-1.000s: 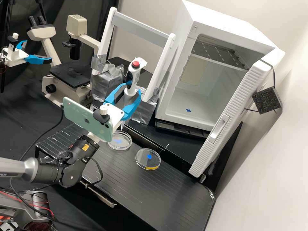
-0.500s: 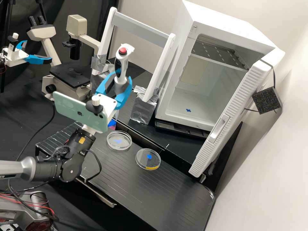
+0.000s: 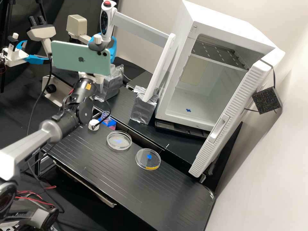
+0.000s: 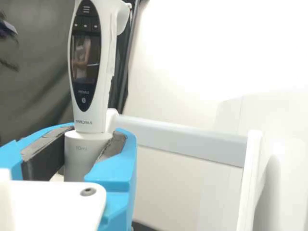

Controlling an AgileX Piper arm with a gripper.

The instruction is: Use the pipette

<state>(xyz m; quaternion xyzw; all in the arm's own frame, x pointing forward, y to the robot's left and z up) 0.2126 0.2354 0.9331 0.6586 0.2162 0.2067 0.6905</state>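
High above the bench, at the rack's left post, my gripper (image 3: 106,40) is shut on the white electronic pipette (image 3: 104,24). The pipette stands nearly upright with its red button on top; a phone mount partly hides the gripper. In the wrist view the blue fingers of my gripper (image 4: 92,140) clasp the grey collar below the pipette (image 4: 86,72) and its dark display. Two round clear dishes, a left one (image 3: 119,145) and a right one (image 3: 148,163) with a yellow mark, lie on the black ribbed tray (image 3: 134,183).
A white cap (image 3: 93,124) sits on the tray near a clear bottle (image 3: 105,116) by a blue and pink patch. Behind are a white rack (image 3: 141,25), foil-wrapped blocks (image 3: 142,110) and a microscope (image 3: 77,25). An open white incubator (image 3: 192,106) stands right.
The arm has carried the pipette up and to the left in the high view, away from above the dishes. The white cap and the bottle have come into sight.
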